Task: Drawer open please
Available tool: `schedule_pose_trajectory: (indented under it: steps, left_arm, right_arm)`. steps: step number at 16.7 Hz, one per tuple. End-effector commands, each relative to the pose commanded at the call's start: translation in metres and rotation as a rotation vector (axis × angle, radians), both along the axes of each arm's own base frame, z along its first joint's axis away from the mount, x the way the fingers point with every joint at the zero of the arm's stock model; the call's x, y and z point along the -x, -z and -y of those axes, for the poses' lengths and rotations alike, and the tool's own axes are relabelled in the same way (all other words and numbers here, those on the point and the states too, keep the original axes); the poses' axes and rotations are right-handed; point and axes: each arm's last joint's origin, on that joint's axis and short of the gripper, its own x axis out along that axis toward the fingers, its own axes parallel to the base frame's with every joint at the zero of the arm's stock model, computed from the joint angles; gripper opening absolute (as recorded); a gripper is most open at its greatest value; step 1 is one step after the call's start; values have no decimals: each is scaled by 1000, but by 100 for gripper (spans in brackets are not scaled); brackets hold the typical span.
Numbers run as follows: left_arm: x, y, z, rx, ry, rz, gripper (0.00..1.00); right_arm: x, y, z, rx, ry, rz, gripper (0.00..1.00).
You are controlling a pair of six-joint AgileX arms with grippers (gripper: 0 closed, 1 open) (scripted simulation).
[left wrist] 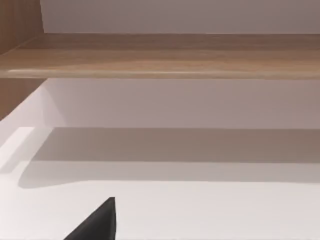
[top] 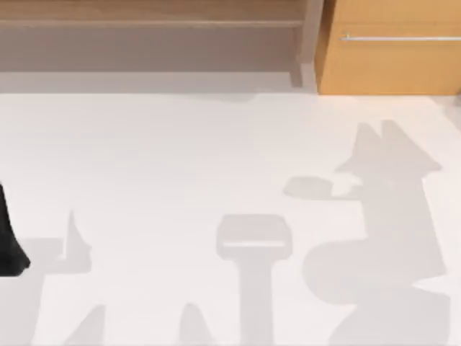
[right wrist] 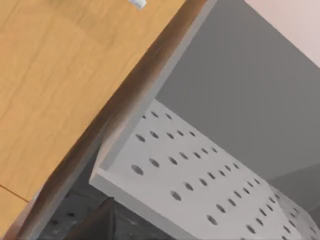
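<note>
The drawer (top: 389, 65) stands at the table's back right, a light orange-tan wooden front with a thin silver bar handle (top: 400, 37) across its upper part. The right wrist view looks at this front (right wrist: 60, 85) from very close and at a slant. One end of the handle (right wrist: 137, 4) shows there, with the front's darker edge running diagonally. My left arm (top: 11, 245) is a black shape at the table's left edge, far from the drawer. One black fingertip (left wrist: 97, 225) of the left gripper hangs over the white table.
A wide brown wooden shelf unit (top: 151, 36) runs along the back left, and its board (left wrist: 160, 55) faces the left wrist camera. A grey perforated panel (right wrist: 200, 180) lies beside the drawer's edge. Arm shadows fall on the white table (top: 180, 158).
</note>
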Motion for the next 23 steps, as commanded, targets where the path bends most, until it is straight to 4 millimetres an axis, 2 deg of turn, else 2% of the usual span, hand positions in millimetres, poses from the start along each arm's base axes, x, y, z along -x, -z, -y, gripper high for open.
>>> schedule_pose_trajectory:
  steps: [3,5,8,11,13,19,23]
  left_arm:
    - [0,0,0,0,0,0,100]
    - [0,0,0,0,0,0,100]
    - [0,0,0,0,0,0,100]
    - [0,0,0,0,0,0,100]
    - [0,0,0,0,0,0,100]
    - [0,0,0,0,0,0,100]
    - [0,0,0,0,0,0,100]
  right_arm:
    - [-35,38,-41,304,4,-4,100]
    - [-49,63,-72,494,5,-6,100]
    - [-59,96,-116,724,8,-8,100]
    - [-60,118,-148,861,10,-9,100]
    - [-59,125,-158,900,11,-10,100]
    - [-59,126,-157,903,11,-14,100]
    - [-74,125,-158,903,11,-10,100]
